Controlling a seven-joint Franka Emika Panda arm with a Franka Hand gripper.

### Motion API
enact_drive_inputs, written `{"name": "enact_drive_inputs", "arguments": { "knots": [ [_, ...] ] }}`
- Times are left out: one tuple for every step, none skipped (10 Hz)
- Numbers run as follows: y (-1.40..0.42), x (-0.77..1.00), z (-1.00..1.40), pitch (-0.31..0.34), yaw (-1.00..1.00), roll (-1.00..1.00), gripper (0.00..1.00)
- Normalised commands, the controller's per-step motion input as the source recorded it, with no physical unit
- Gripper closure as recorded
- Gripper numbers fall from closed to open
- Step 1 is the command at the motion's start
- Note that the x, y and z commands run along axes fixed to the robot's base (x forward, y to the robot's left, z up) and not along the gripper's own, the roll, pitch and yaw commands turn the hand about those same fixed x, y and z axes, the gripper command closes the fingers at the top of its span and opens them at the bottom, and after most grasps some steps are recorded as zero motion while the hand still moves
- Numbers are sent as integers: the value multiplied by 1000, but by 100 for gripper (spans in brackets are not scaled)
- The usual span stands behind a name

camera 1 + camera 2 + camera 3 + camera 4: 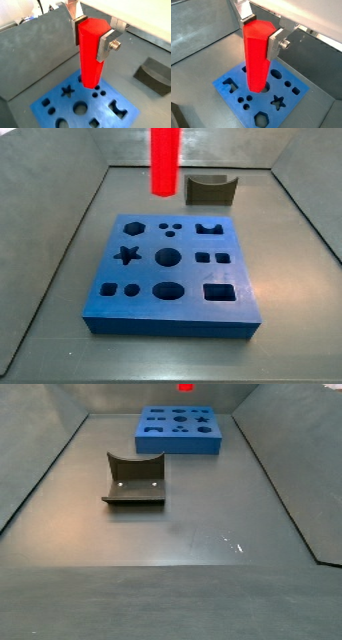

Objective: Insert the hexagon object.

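Nearest the side camera lies bare grey tabletop (pixel 174 574), and beyond it the fixture (pixel 134 480) stands well apart from the blue block (pixel 170 268) at the far end. That block carries a set of shaped holes: a star, circles, squares, a notched slot, and a hexagon hole (pixel 132 227) at its far left corner in a side view.

Held above the block is the hexagon object (pixel 91 52), a long red prism with flat faces and sharp edges. It hangs upright, its lower end clear of the block's top and not yet in any hole. In both wrist views the tool (pixel 261 35) is closed on the prism near its upper end, and the silver fingers (pixel 107 45) press on opposite flat faces.

The prism looks rigid and fairly light, probably plastic, with a smooth surface that could slip or twist if the clamp were loose. Gripping two parallel faces, as here, seems the sound choice, since it fixes the rotation and keeps the long body vertical. Because the hold is high and the piece long, I judge that a small tilt at the top would swing the lower end noticeably, so alignment over the hexagon hole needs care. From these views I cannot tell whether the tip sits exactly over that hole.
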Motion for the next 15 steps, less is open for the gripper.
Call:
{"name": "enact_drive_inputs", "arguments": {
  "knots": [
    [409,-529,-871,-140,0,-116,100],
    [400,-503,-880,-129,0,-121,100],
    [391,-486,-863,-136,0,-129,100],
    [306,-526,-834,-156,0,-121,100],
    [83,-454,-434,-166,-74,-156,100],
    [0,-391,-151,-184,-86,-76,100],
    [-103,-111,-57,-100,-14,0,100],
    [-80,-17,-189,-74,-3,-3,100],
    [-34,-46,-317,-109,0,-53,100],
    [0,43,-529,-69,-26,-114,100],
    [11,146,-700,-26,-60,-149,100],
    [29,37,-869,-67,-49,-136,100],
    [29,0,-994,-57,-34,-81,100],
    [14,0,-971,-74,0,-74,100],
    [37,0,-260,-166,0,-154,100]
  ]
}}
